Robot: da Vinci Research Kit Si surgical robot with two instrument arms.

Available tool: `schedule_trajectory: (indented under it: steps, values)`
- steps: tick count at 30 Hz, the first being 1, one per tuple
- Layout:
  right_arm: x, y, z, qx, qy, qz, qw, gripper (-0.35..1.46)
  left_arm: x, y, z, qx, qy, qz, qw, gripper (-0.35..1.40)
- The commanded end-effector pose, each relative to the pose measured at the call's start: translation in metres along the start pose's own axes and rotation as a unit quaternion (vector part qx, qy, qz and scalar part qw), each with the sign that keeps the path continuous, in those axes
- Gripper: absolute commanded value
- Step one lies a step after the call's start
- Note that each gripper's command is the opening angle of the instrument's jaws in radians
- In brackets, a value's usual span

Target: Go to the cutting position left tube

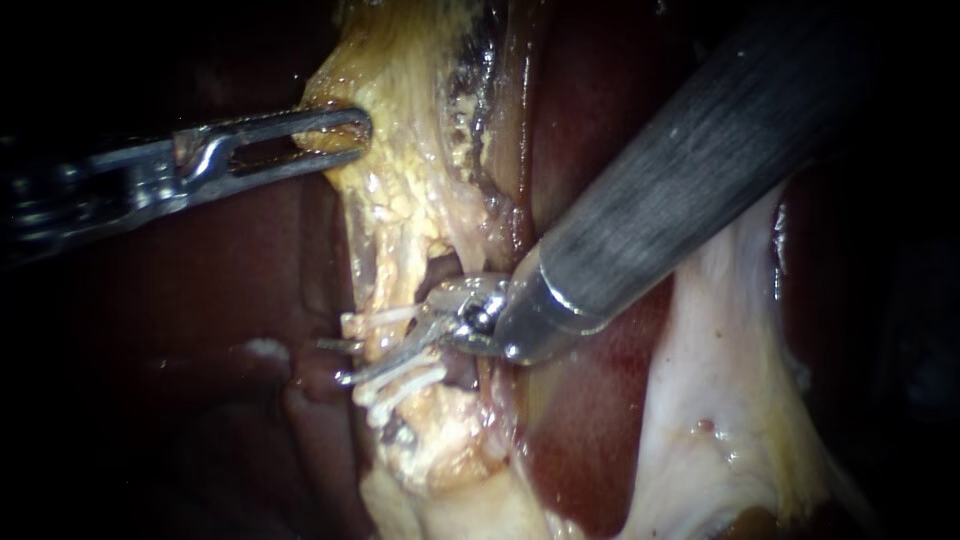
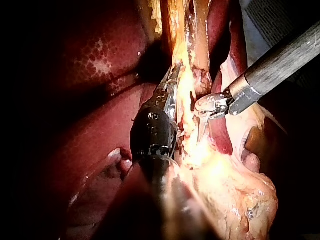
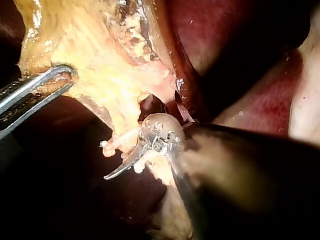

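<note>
**Cutting jaws set astride a clipped tube**
Nearest, the right instrument (image 1: 338, 362), on a dull grey shaft, holds its thin curved jaws apart either side of the pale tube (image 1: 385, 347), between white clips (image 1: 400, 388), apparently the cutting spot. Beyond, the left instrument (image 1: 345, 135) clamps crumbly yellow fat (image 1: 400, 180), likely to keep the tube taut against the glossy dark-red liver (image 1: 200, 300).
</note>
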Motion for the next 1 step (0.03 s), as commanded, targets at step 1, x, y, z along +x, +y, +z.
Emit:
schedule_trajectory:
  steps: [1]
  values:
    - [0.0000,0.0000,0.0000,0.000,0.000,0.000,1.0000,1.13,0.0000,0.0000,0.0000,0.000,0.000,0.000,1.0000,-0.35]
